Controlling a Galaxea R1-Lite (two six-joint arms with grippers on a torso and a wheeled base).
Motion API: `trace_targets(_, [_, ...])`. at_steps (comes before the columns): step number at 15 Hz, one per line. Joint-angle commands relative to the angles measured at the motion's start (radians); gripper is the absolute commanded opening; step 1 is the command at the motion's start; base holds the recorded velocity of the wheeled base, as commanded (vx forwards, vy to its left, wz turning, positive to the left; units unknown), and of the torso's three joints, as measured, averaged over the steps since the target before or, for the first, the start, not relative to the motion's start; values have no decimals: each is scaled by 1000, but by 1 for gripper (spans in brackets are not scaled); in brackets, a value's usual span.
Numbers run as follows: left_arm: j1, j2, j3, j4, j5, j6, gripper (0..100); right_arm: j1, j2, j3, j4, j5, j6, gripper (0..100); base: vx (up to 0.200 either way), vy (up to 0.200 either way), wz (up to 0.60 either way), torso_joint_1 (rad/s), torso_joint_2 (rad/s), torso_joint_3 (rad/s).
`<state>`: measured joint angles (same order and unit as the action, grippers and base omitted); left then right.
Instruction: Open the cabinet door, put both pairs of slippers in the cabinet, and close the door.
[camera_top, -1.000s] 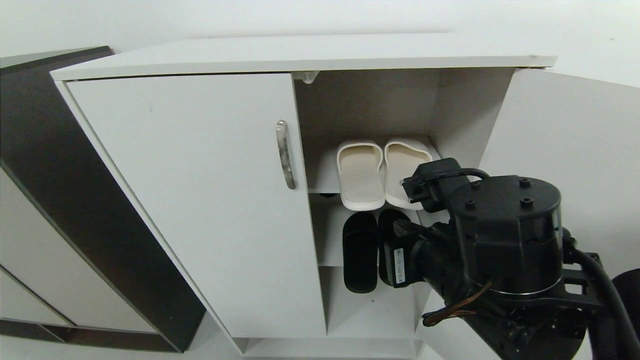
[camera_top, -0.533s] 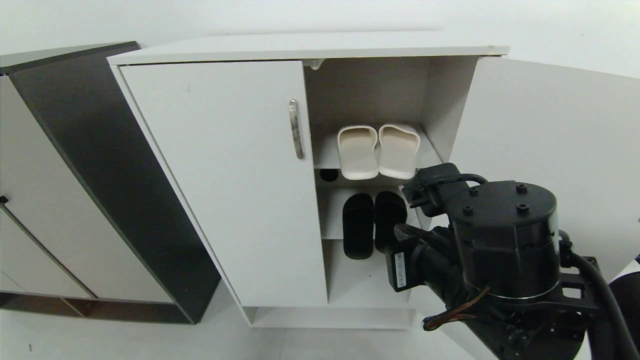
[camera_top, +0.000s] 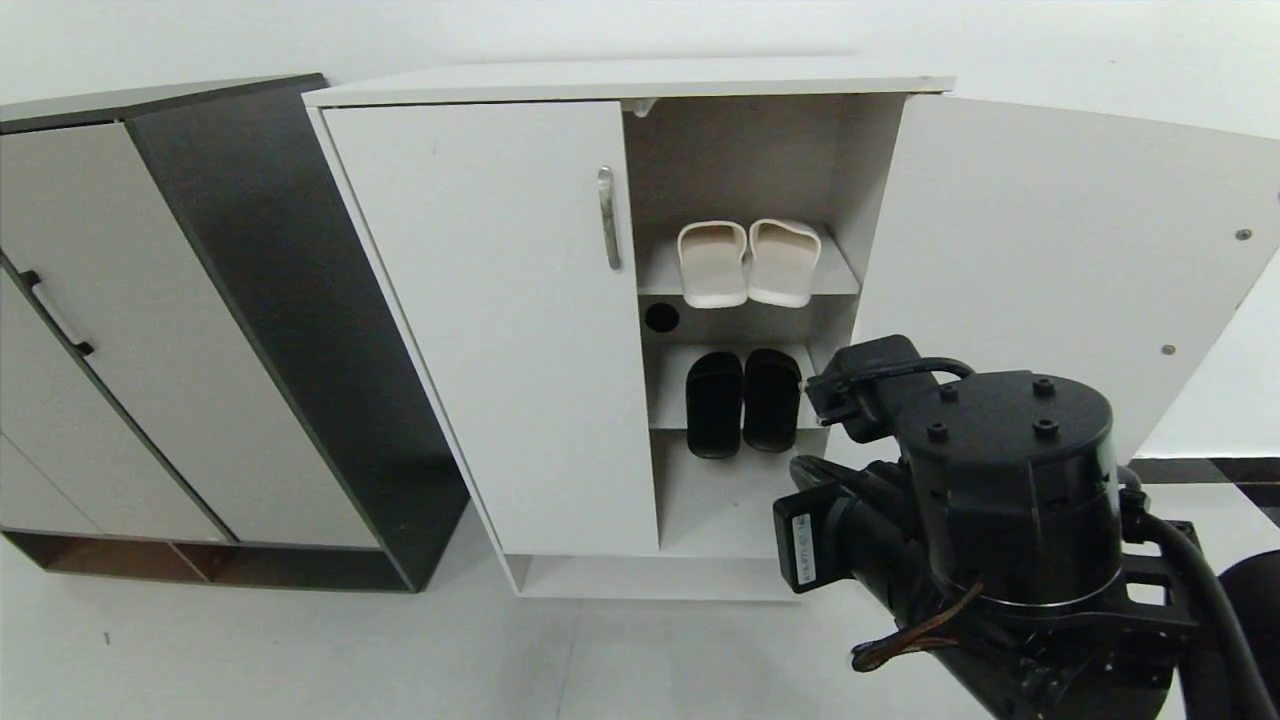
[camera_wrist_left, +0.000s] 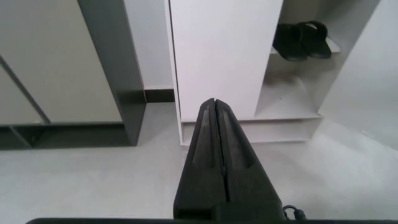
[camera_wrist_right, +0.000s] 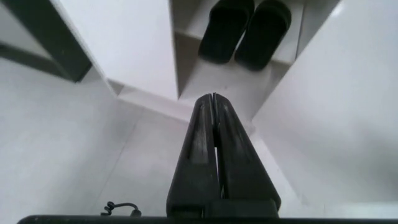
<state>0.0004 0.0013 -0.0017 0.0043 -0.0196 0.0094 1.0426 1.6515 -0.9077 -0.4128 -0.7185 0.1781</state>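
**Both pairs of slippers in the cabinet, door open, grippers empty**

We saw a white cabinet (camera_top: 620, 80) standing on a pale floor (camera_top: 300, 650). Its left door (camera_top: 500, 320) was closed, with a metal handle (camera_top: 607, 230) at its inner edge. Its right door (camera_top: 1060, 250) was swung wide open. Inside, the white slippers (camera_top: 748, 262) lay side by side on the upper shelf (camera_top: 842, 286), touching each other. The black slippers (camera_top: 742, 400) lay side by side on the shelf directly below, their ends hanging over its front edge. The lowest compartment held nothing that we could see.

The left gripper (camera_wrist_left: 214, 104) hung above the floor in front of the closed left door. Its fingers were pressed together and held nothing. The right gripper (camera_wrist_right: 214, 98) hung above the floor before the open compartment, below the black slippers. It too was clenched and held nothing.

A dark-sided cabinet (camera_top: 280, 330) stood just beside the white one, on its left.
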Motion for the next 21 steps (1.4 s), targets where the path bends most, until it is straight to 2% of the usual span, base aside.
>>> trace_targets(1, [0, 0, 0, 0, 0, 0, 0, 1, -1, 13, -12, 1, -11, 0, 0, 0, 0, 0, 0, 0])
trace_targets(12, [1, 0, 0, 0, 0, 0, 0, -35, 5, 64, -95, 45, -45, 0, 0, 0, 0, 0, 0, 0])
trace_targets(19, [1, 0, 0, 0, 0, 0, 0, -36, 7, 72, -98, 59, -45, 0, 0, 0, 0, 0, 0, 0])
trace_targets(21, [1, 0, 0, 0, 0, 1, 0, -42, 4, 72, -98, 59, -45, 0, 0, 0, 0, 5, -217, -246])
